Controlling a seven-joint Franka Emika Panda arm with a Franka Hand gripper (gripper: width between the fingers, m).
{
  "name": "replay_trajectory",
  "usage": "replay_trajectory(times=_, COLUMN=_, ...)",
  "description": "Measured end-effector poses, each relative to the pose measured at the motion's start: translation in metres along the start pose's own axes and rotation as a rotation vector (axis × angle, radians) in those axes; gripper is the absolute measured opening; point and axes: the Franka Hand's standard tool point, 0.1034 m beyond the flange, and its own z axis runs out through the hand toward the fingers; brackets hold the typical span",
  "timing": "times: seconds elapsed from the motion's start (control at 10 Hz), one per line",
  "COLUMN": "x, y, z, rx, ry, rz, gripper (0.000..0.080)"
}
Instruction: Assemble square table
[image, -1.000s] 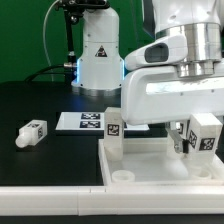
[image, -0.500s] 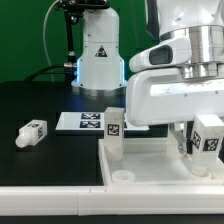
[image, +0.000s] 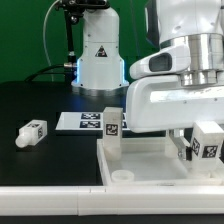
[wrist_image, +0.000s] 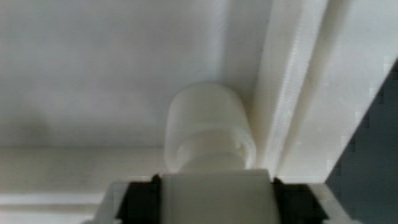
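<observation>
Gripper (image: 204, 148) holds a leg (image: 209, 142) that my wrist view shows right beside the tabletop (wrist_image: 299, 70) rim beneath it, both slightly lower than before.

A leg (image: 210, 149) is gripped by the claw (image: 198, 146) at the white top (image: 140, 166). A second leg (image: 113, 131) is seen upright on its corner; a third leg (image: 31, 132) is laid on the counter (image: 40, 100).
</observation>
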Motion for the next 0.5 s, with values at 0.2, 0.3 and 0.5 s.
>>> replay_trajectory(times=0.2, x=0.0012, y=0.0008, z=0.0004, rx=-0.004, ry=0.012, rz=0.0, gripper=0.0285)
replay_trajectory(times=0.3, x=0.0013, y=0.0009, z=0.0004, rx=-0.004, ry=0.012, rz=0.0, gripper=0.0285)
replay_trajectory(times=0.5, x=0.0011, y=0.0013, z=0.0005, rx=-0.005, ry=0.012, rz=0.0, gripper=0.037)
